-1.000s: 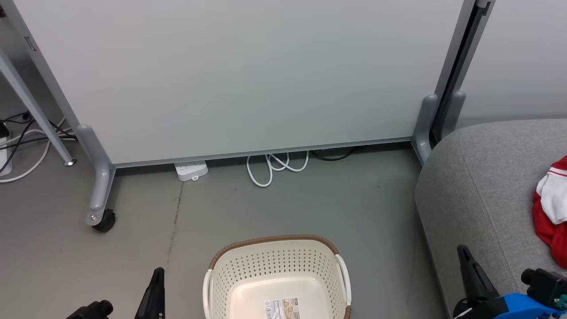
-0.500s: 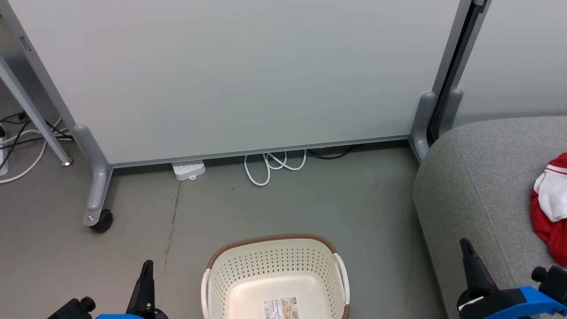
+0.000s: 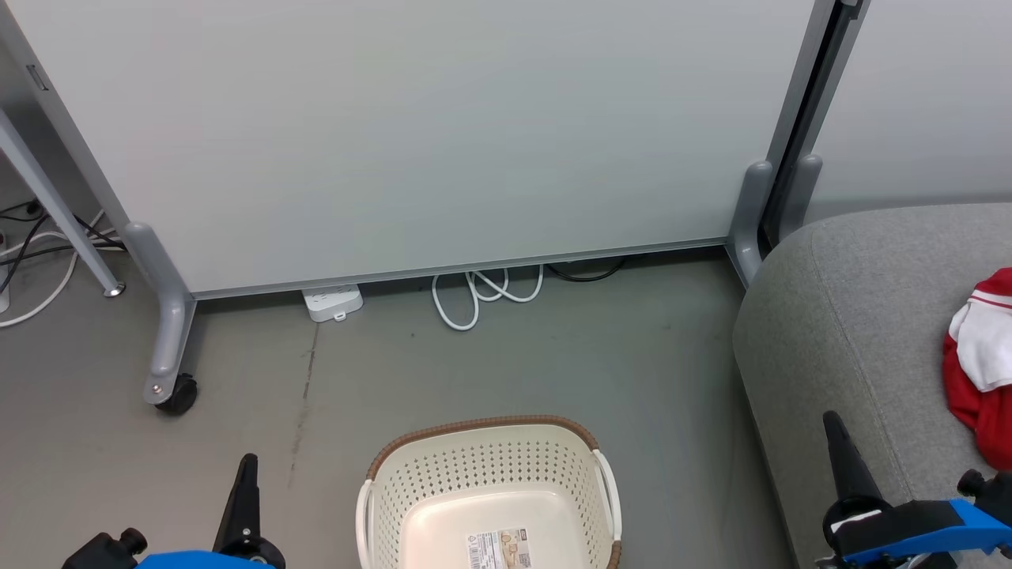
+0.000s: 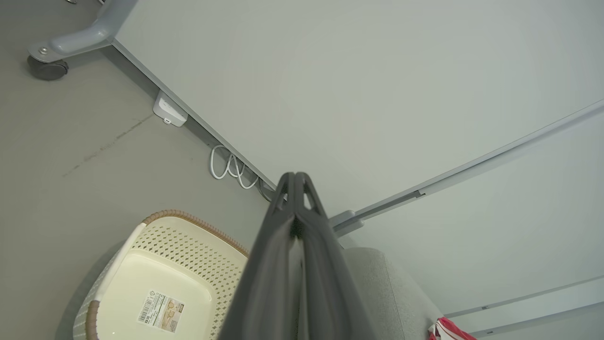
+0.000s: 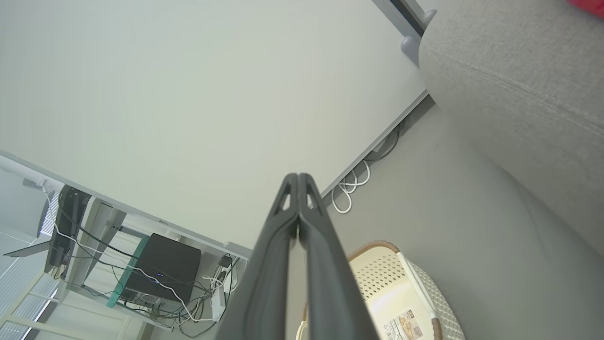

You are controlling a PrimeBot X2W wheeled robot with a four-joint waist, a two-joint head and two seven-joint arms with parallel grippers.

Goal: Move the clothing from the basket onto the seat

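Pressing its two dark fingers flat together, the left gripper points up from the lower left of the head view. It holds nothing and hangs above the grey floor. The right gripper is likewise closed to a single point and empty, and it shows against the rounded side of the seat at the lower right.

Between the two arms the basket stands on the floor, left of the seat and apart from it. Its smooth cream bottom has a printed label stuck flat on it, and perforated walls rise to the brown rim. The clothing lies on the seat cushion, a crumpled red heap with a white panel on top, well apart from the basket. Behind stands a pale partition panel on a castor, with a white power strip and a looped white cable at its foot.

The right edge of the head view cuts the clothing, so I cannot tell how many garments make the heap. The bottom edge cuts the basket's near side. The label's print is too small to read.
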